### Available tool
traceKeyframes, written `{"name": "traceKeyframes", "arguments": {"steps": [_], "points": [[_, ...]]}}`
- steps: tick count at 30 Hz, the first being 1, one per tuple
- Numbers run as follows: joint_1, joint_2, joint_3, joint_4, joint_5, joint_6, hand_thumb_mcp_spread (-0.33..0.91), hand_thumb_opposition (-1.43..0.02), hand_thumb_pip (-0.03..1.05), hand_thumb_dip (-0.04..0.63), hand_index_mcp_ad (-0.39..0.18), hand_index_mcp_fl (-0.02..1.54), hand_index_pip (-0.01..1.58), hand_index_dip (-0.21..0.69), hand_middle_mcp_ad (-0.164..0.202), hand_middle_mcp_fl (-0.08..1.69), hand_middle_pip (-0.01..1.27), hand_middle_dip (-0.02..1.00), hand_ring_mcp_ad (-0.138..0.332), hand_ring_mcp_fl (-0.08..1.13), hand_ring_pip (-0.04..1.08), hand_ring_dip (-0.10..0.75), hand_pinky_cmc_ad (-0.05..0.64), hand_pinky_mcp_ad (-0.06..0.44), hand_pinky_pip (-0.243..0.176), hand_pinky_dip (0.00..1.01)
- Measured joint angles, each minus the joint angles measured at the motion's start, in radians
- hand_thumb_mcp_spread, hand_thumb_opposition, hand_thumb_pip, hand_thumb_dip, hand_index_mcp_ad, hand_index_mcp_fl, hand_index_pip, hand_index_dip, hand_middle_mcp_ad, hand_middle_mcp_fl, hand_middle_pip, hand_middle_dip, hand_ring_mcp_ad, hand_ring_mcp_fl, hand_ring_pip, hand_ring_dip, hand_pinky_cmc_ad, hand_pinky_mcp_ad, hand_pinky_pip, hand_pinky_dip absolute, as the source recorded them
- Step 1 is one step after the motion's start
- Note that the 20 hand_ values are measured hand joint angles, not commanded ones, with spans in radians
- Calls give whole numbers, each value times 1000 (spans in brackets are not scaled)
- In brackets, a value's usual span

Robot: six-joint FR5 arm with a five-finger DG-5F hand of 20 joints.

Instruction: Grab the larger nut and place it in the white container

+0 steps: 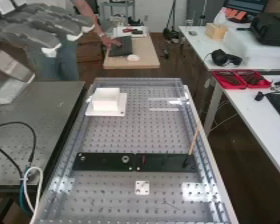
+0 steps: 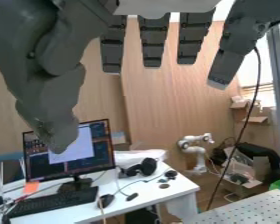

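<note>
Grab and placement not yet done.
Up and left of the flat black bar (image 1: 165,162), the dark grey robot hand (image 1: 49,25) has its fingers straight, holding nothing. On the bar stands the larger metal nut (image 1: 125,159). Beyond the bar sits the boxy white container (image 1: 106,100).

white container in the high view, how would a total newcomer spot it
Find the long, hole-dotted metal bench. Near its far left corner stands the white container, boxy on a thin plate, unlike the small flat white square nearer the camera.
</note>
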Motion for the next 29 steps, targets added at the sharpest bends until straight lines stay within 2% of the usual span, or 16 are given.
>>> {"name": "traceKeyframes", "arguments": {"steps": [6, 10, 14, 15, 29], "points": [[11, -34, 49, -45, -18, -17, 232, -852, 604, 188, -152, 35, 346, -12, 72, 2, 136, 222, 161, -2, 91, 126, 379, 314, -124, 714], [14, -44, 59, -46, -22, -22, 229, -833, 604, 178, -152, 33, 311, 2, 72, 2, 136, 222, 157, -2, 91, 126, 401, 314, -124, 700], [15, -55, 70, -46, -28, -23, 229, -838, 604, 173, -152, 33, 298, 12, 72, 2, 138, 220, 157, 2, 89, 126, 394, 314, -124, 700], [15, -57, 72, -44, -30, -23, 229, -836, 604, 173, -152, 37, 291, 14, 72, 2, 138, 220, 161, 2, 93, 126, 412, 314, -120, 700], [29, -80, 97, -49, -57, -34, 230, -820, 602, 173, -152, 35, 253, 30, 72, 2, 138, 220, 157, -2, 79, 126, 414, 316, -127, 686]]}}
